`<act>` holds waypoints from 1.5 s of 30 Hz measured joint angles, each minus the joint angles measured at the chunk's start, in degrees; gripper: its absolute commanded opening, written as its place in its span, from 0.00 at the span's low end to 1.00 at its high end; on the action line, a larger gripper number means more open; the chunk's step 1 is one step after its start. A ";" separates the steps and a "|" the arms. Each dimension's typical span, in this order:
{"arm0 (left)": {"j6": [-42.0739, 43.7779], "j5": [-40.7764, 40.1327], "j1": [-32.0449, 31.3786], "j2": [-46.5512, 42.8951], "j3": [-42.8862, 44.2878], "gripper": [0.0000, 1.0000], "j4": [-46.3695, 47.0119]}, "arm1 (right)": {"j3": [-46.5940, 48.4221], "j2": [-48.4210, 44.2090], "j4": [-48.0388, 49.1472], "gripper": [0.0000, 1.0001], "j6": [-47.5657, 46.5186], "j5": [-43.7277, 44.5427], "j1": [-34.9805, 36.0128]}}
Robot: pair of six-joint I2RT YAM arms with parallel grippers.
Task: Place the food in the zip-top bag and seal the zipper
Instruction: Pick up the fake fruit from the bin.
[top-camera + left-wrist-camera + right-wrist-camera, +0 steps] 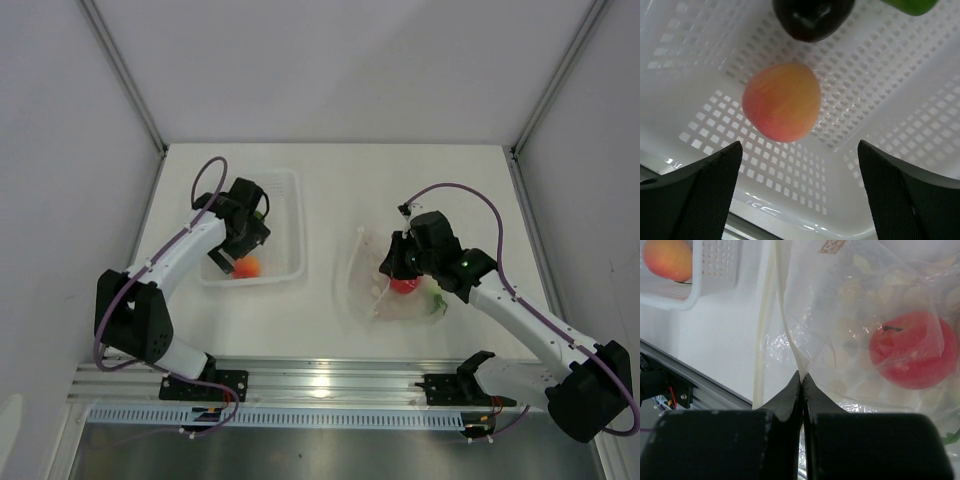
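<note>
The zip-top bag (358,290) rests on the worktop (400,190) with its edge held up, right of the white tray (285,185). Its mouth seems to face left, toward the tray, and the zipper (763,340) runs near to far. A red food (907,356) is inside. The orange peach (781,101), a dark brown one (812,17) and a green one (912,5) sit in the tray. The zipper is not shut yet. The left jaws hang wide open and empty over the peach. The right jaws pinch the bag's edge tight.
</note>
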 measured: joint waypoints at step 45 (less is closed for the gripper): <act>-1.77 7.43 5.49 10.56 -5.99 0.47 5.42 | -1.86 0.24 0.85 0.00 0.00 0.00 0.11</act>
